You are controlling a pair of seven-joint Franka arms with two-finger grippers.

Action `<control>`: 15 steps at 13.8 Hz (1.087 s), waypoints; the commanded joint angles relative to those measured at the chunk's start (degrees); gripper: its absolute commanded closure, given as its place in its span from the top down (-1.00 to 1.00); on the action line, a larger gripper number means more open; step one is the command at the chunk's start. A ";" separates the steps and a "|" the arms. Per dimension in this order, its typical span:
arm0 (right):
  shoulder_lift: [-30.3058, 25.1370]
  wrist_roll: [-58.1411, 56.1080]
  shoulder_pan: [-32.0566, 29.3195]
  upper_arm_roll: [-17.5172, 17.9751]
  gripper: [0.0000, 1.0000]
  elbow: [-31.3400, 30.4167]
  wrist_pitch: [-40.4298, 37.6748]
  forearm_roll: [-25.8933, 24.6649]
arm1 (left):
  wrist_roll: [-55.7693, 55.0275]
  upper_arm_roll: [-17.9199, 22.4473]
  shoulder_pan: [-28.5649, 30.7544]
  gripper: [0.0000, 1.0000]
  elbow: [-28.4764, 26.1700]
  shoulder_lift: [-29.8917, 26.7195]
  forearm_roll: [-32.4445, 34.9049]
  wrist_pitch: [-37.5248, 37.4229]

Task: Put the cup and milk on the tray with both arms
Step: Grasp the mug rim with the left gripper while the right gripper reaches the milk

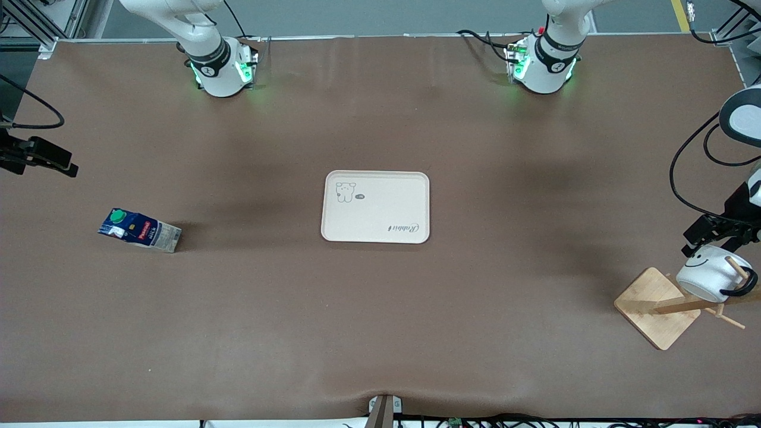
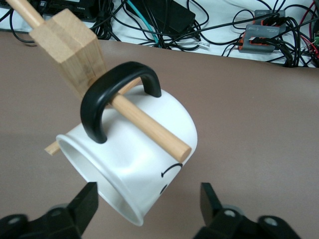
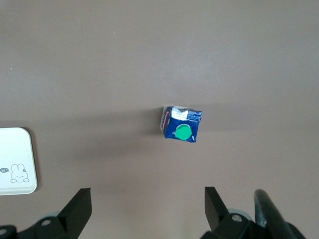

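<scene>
The cream tray (image 1: 376, 207) lies in the middle of the table. The dark-blue milk carton (image 1: 140, 230) with its green cap stands toward the right arm's end; the right wrist view shows it from above (image 3: 182, 124). The white smiley cup (image 1: 710, 273) hangs by its black handle on a wooden peg (image 2: 149, 127) of a rack at the left arm's end. My left gripper (image 1: 713, 238) is open just over the cup (image 2: 144, 149), with a finger on each side of its rim (image 2: 148, 199) and not touching. My right gripper (image 3: 148, 199) is open and empty, high over the table near the milk.
The rack's square wooden base (image 1: 657, 306) and upright post (image 2: 75, 45) stand near the table's corner at the left arm's end. A corner of the tray (image 3: 15, 167) shows in the right wrist view. Cables and boxes (image 2: 259, 35) lie off the table edge.
</scene>
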 commanded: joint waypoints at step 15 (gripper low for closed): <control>4.30 0.37 0.19 0.37 1.00 0.82 4.89 0.47 | 5.75 -2.63 -0.54 -1.00 0.93 -1.65 -1.41 -3.14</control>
